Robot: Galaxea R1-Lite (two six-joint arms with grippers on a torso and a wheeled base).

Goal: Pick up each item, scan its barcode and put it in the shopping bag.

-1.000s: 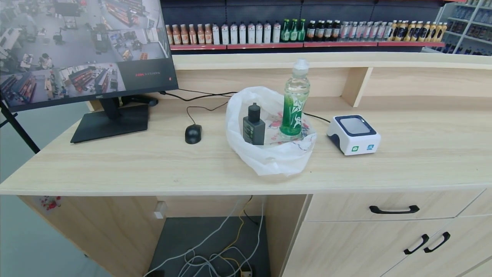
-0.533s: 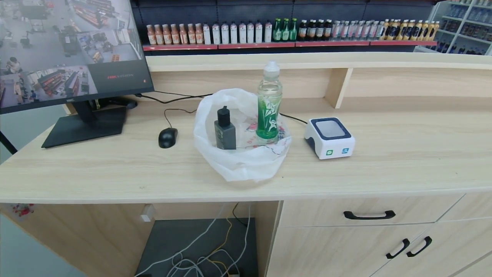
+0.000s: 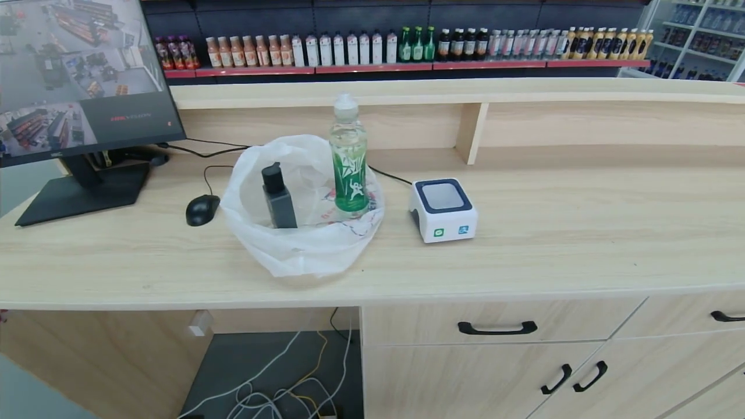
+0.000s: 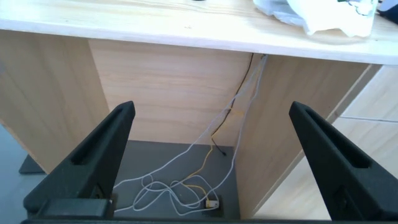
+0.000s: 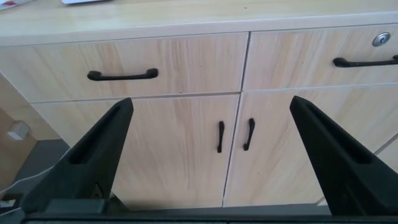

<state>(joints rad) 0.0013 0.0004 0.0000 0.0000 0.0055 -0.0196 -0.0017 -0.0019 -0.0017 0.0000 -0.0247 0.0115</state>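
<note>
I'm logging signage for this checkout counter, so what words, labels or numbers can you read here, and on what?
Nothing reads clearly.
Monitor: small red wordmark, too blurred to read.
Green bottle: white label marks, unreadable.
Scanner: two small icons, no readable words.
Shelf bottles: labels too small.

No wording reads clearly. The monitor (image 3: 75, 70), at ten o'clock on the table (image 3: 582, 233), carries a small pale logo line on its dark panel. The green bottle (image 3: 348, 174) has white figures on its label. The scanner (image 3: 443, 209), at three o'clock from it, bears one green and one blue icon.
</note>
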